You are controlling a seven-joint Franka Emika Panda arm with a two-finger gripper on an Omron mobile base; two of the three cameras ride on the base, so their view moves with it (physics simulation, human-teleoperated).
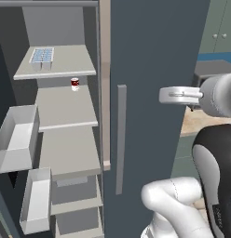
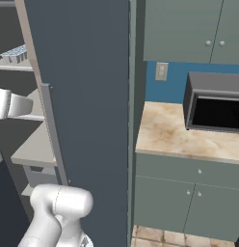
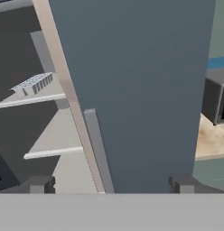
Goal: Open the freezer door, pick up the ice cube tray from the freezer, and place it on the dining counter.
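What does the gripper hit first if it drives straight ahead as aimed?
Most likely the plain dark slate-grey closed door, near its grey vertical bar handle. The open gripper faces that panel, not the open freezer; depth is unclear.

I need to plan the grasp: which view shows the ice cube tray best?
The left base view: the ice cube tray sits whole on the top shelf. The right base view shows its end; the hand view shows it small.

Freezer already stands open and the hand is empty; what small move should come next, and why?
Probably swing the open hand left, past the closed door, toward the ice cube tray on the freezer's top shelf. The hand faces that door and holds nothing; the tray sits untouched.
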